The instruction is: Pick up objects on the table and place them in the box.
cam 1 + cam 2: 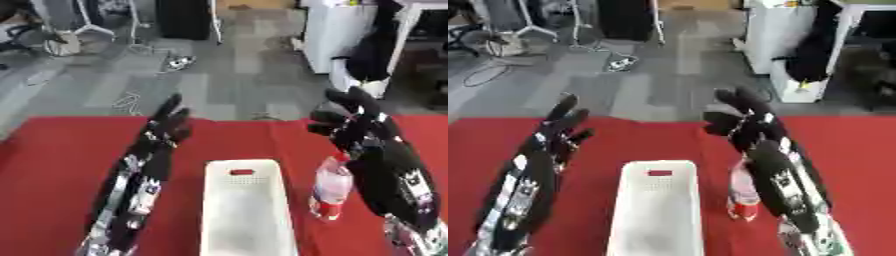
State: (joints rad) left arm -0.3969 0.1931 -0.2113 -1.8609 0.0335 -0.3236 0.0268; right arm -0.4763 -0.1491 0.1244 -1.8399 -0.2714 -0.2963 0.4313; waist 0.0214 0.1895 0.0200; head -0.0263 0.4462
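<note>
left hand (166, 127): fingers straight, raised, holding nothing | right hand (354, 122): fingers loosely curled, nothing in their grasp | bottle (331, 192): upright on red table (52, 165), below right fingers, just beside that arm | white box (245, 210): between both arms, below fingertips

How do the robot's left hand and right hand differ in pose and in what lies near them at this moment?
The left hand has straight fingers pointing away over bare red table; the right hand has fingers bent.
The left hand has nothing near it; the right hand is beside the clear bottle with a red base, right of the white box.
Whether the right hand touches the bottle is unclear. Both are black and raised.
</note>
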